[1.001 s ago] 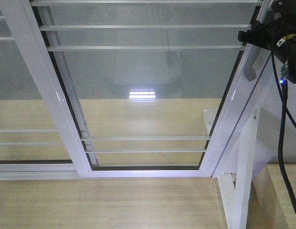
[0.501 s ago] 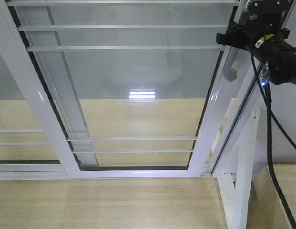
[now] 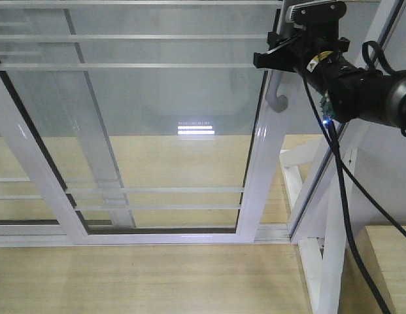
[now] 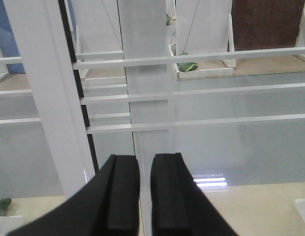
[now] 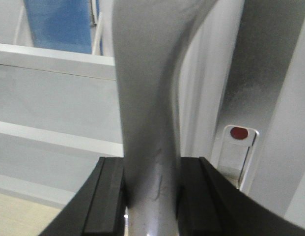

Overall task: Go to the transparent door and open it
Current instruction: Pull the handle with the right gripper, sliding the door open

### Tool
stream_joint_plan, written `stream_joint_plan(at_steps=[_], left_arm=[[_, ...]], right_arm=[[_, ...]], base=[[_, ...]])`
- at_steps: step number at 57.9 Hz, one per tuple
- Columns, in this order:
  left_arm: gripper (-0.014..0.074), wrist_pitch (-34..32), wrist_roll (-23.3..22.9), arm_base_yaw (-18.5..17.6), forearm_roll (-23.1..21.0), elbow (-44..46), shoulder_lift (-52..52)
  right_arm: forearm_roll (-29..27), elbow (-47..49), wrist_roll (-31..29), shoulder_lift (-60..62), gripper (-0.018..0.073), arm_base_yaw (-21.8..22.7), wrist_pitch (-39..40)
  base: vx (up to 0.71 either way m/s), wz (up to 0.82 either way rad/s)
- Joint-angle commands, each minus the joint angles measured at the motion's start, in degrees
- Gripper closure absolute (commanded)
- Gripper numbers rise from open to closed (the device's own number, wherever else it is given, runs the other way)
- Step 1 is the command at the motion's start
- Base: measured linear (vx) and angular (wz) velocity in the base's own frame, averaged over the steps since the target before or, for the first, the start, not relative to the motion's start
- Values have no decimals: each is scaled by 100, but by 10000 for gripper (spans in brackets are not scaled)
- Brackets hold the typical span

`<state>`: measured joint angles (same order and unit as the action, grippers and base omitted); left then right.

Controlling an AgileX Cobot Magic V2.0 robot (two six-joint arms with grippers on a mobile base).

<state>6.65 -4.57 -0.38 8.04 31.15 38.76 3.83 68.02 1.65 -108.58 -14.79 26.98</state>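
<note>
Right tool (image 5: 150,196) clamped on handle (image 5: 142,98) of door (image 3: 163,98); the door stands part-open, overlapping fixed panel (image 3: 13,163). Left tool (image 4: 145,191) nearly closed, empty. Risks: pads slipping along the smooth curved handle; a skewed pull jamming the door.

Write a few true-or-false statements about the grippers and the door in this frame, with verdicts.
1. The right gripper is shut on the handle. True.
2. The left gripper grips a horizontal bar. False: it holds nothing, its fingers nearly together in front of the glass.
3. The transparent door sits flush against the right jamb. False: a gap shows between its handle stile and the jamb.
4. In the front view, the handle is on the door's right stile. True.
</note>
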Motion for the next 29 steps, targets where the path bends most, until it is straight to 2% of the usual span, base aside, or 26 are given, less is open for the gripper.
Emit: stream_joint_plan(at_steps=[1, 29], left_arm=[[344, -506, -49, -20, -10, 198, -8], [344, -492, -49, -20, -10, 198, -8]], right_arm=[[212, 92, 8, 315, 295, -294, 334], [228, 92, 0, 260, 295, -1029, 391]], base=[[0, 0], [0, 0]])
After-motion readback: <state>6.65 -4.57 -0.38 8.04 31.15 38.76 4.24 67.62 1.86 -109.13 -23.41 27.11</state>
